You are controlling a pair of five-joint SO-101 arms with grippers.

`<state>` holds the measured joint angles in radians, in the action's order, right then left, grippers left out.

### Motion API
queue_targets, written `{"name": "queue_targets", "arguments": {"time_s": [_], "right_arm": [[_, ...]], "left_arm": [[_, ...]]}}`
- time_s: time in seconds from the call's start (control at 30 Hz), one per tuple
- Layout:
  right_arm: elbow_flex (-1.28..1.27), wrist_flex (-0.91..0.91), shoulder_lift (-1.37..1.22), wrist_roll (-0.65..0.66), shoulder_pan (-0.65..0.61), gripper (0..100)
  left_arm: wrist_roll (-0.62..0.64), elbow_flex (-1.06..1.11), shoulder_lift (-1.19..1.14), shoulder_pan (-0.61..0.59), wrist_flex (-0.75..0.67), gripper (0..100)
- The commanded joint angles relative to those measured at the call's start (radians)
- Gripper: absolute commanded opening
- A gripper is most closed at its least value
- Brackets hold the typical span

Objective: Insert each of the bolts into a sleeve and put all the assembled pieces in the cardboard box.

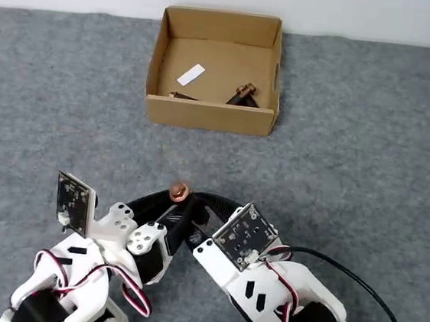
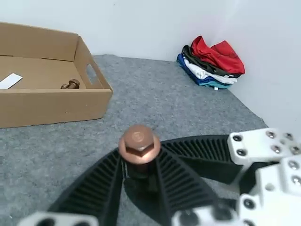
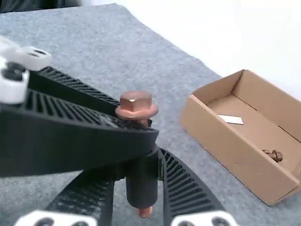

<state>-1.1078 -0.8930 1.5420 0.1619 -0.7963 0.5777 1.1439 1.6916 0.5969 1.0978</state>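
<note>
The copper-coloured hex-head bolt [image 3: 136,106] stands upright, pushed down through the black cylindrical sleeve [image 3: 141,181]. Its tip pokes out below. Both pincers have it! The right gripper [image 3: 141,169] is clamped on the sleeve's lower body. The left gripper [image 2: 139,165] is closed on the shank just under the bolt head, with its ribbed black fingers [image 3: 70,141] crossing in front. From above, the two arms meet at that copper head [image 1: 179,191], held over the grey felt mat [image 1: 370,146]. A black cable [image 1: 371,289] loops beside the right arm.

Farther out across the mat sits the open brown cardboard box [image 1: 208,116], well apart from the grippers. Inside lie an assembled bolt-and-sleeve piece [image 1: 244,93], another dark piece [image 1: 182,95] against the near wall, and a white paper slip [image 1: 191,75]. Off in the corner by the white wall there's a pile of folded red, blue and white clothes [image 2: 211,63].
</note>
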Motion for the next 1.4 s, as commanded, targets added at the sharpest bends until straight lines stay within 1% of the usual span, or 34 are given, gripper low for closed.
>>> {"name": "queue_targets", "arguments": {"time_s": [0.0,0.07,0.1,0.23,0.37,0.47,0.53,0.6,0.67,0.7,0.8,0.87,0.93,1.03,1.13,1.27,1.37], "right_arm": [[0.026,0.048,0.002,0.009,0.028,0.9],[0.026,0.048,0.002,0.009,0.028,0.9],[0.025,0.048,0.002,0.009,0.028,0.9],[0.023,0.048,0.002,0.006,0.028,0.9],[0.018,0.047,0.001,0.006,0.028,0.9],[0.018,0.047,0.001,0.006,0.030,0.9],[0.018,0.047,-0.001,0.002,0.053,0.9],[0.023,0.047,-0.002,-0.028,0.110,0.9],[0.035,0.045,-0.025,-0.081,0.182,0.8],[0.061,0.039,-0.053,-0.107,0.216,0.8],[0.167,0.005,-0.199,-0.192,0.285,0.8],[0.261,-0.012,-0.328,-0.249,0.320,0.8],[0.348,-0.012,-0.460,-0.282,0.355,0.8],[0.474,-0.002,-0.647,-0.299,0.400,0.9],[0.572,0.068,-0.800,-0.299,0.438,0.9],[0.694,0.206,-0.992,-0.290,0.466,0.9],[0.802,0.263,-1.139,-0.265,0.467,0.9]], "left_arm": [[0.006,-0.018,-0.006,0.005,0.040,18],[0.006,-0.018,-0.008,0.005,0.063,25],[0.006,-0.018,-0.008,0.003,0.077,26],[0.003,-0.024,-0.008,-0.041,0.097,26],[-0.040,-0.031,-0.006,-0.089,0.094,26],[-0.043,-0.076,-0.006,-0.129,0.094,26],[-0.043,-0.097,-0.006,-0.163,0.094,26],[-0.044,-0.099,0.000,-0.212,0.095,24],[-0.046,-0.097,0.002,-0.281,0.100,19],[-0.048,-0.088,0.002,-0.322,0.101,15],[-0.087,-0.039,0.002,-0.434,0.100,0],[-0.144,0.021,0.002,-0.502,0.098,2],[-0.203,0.102,0.002,-0.565,0.094,0],[-0.310,0.239,0.003,-0.631,0.078,0],[-0.388,0.351,0.003,-0.692,0.006,0],[-0.470,0.490,0.003,-0.724,-0.104,0],[-0.520,0.549,0.002,-0.723,-0.149,0]]}}
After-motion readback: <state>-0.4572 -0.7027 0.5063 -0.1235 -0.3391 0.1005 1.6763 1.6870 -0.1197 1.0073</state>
